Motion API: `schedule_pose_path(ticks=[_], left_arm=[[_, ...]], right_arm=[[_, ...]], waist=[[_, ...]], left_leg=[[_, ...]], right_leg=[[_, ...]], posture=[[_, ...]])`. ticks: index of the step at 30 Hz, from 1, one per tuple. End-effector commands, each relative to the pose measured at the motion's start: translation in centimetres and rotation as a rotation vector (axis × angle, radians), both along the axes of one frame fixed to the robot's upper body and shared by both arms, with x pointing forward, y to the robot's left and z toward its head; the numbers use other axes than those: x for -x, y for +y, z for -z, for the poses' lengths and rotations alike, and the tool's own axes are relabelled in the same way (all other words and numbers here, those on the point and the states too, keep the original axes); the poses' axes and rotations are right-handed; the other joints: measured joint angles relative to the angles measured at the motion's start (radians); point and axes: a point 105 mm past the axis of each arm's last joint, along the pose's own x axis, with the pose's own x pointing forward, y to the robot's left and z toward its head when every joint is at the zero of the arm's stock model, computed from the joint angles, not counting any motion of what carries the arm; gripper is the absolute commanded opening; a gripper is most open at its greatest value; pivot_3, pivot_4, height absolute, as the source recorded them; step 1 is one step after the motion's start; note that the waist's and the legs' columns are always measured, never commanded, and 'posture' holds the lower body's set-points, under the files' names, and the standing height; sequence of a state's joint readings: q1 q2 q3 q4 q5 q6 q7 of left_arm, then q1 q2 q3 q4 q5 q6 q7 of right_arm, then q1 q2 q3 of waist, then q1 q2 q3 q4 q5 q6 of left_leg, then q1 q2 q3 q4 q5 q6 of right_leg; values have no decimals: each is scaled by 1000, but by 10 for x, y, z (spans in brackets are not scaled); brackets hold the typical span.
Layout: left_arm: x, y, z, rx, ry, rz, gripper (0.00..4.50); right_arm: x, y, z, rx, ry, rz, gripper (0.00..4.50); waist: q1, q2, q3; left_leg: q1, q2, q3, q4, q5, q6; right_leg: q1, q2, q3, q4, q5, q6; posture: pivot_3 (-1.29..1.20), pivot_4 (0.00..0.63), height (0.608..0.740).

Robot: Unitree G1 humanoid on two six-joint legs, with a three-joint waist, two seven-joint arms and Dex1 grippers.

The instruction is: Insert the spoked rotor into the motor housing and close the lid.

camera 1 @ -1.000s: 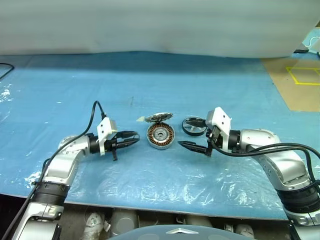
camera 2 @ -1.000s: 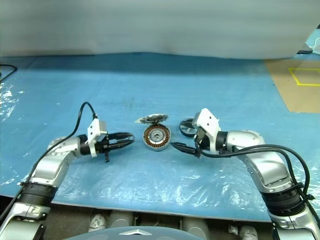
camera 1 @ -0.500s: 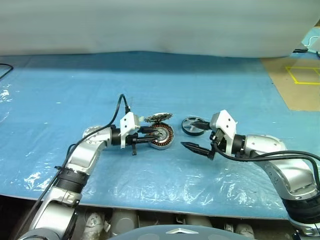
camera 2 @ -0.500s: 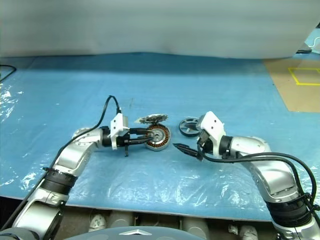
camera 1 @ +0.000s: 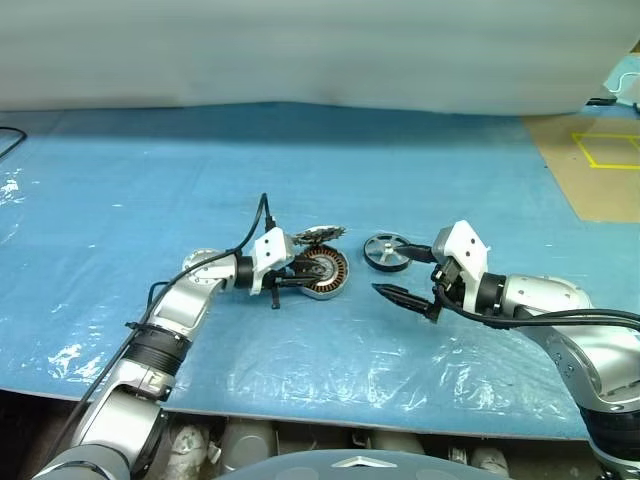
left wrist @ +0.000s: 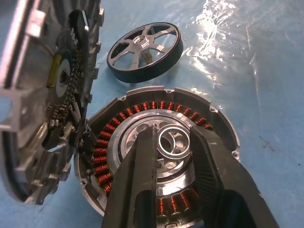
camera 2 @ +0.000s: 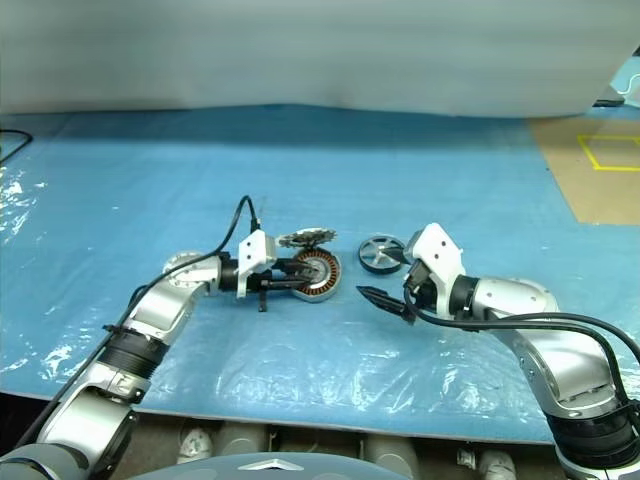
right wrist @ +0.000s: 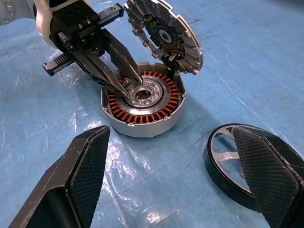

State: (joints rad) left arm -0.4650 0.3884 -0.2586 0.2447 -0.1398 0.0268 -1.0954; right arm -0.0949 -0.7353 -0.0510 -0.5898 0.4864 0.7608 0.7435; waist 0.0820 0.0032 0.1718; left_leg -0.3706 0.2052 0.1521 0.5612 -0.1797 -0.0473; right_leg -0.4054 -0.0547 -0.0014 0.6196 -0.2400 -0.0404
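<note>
Over the housing [right wrist: 142,102], which sits open on the blue sheet [camera 1: 300,150], the left gripper [left wrist: 173,156] has its narrowly parted fingers straddling a small ring at the centre, inside the copper windings. Whether it pinches that ring I cannot tell. The lid [right wrist: 164,33] stands tilted up at the housing's far rim; the rotor [camera 1: 387,252] lies flat just beside the housing, on its right. The right gripper [camera 1: 400,272] hangs wide and empty, near the rotor.

Judged risks: the left fingers could scrape windings or nudge the housing sideways, and the lid could drop shut before the rotor goes in. Both grippers converging over the housing could collide. Open sheet surrounds the housing, leaving plenty of room to retreat.
</note>
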Motion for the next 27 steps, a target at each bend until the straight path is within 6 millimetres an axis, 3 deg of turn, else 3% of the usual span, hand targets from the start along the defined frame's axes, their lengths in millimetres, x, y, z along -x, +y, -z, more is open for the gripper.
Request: schedule_pose_path(ticks=[1,14,27], left_arm=[[-4,-4,-5,-17,-47,5,702],[-12,-2,-15,-18,-47,-26,702],[-8,-8,-11,-28,-43,9,702]], right_arm=[[4,1,-11,-1,-44,-7,4312],[7,0,-8,0,-44,22,4312],[7,-1,-7,12,-46,34,4312]], waist=[[0,0,0],[12,0,0],[14,0,0]], left_leg=[[0,0,0,0,0,0],[0,0,0,0,0,0],[0,0,0,0,0,0]], right_leg=[[0,0,0,0,0,0],[0,0,0,0,0,0],[0,0,0,0,0,0]], posture=[[0,150,740],[0,150,740],[0,150,740]])
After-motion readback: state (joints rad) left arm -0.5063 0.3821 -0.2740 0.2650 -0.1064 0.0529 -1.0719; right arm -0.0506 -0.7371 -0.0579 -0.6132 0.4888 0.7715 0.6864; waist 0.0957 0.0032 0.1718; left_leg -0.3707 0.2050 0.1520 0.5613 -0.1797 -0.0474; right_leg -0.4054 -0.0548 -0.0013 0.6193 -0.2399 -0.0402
